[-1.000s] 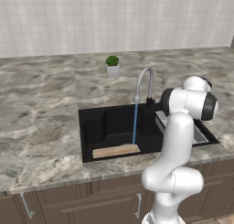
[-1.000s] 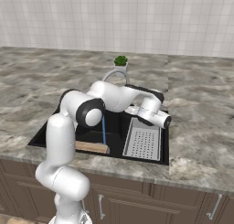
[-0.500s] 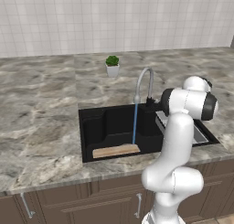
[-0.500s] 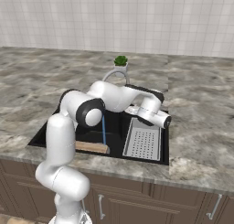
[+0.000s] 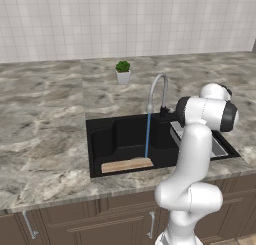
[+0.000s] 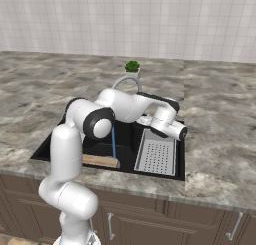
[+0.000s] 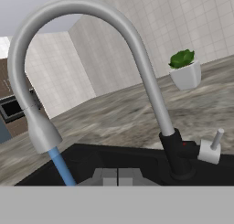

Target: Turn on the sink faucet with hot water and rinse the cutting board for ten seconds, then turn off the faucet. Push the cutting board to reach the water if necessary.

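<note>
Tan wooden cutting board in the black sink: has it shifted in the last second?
No. The thin tan wooden cutting board lies along the black sink's front wall as before, the blue water stream landing at its right end.

Legible text, labels, brands, numbers, signs: none found on any surface in the three views.
</note>
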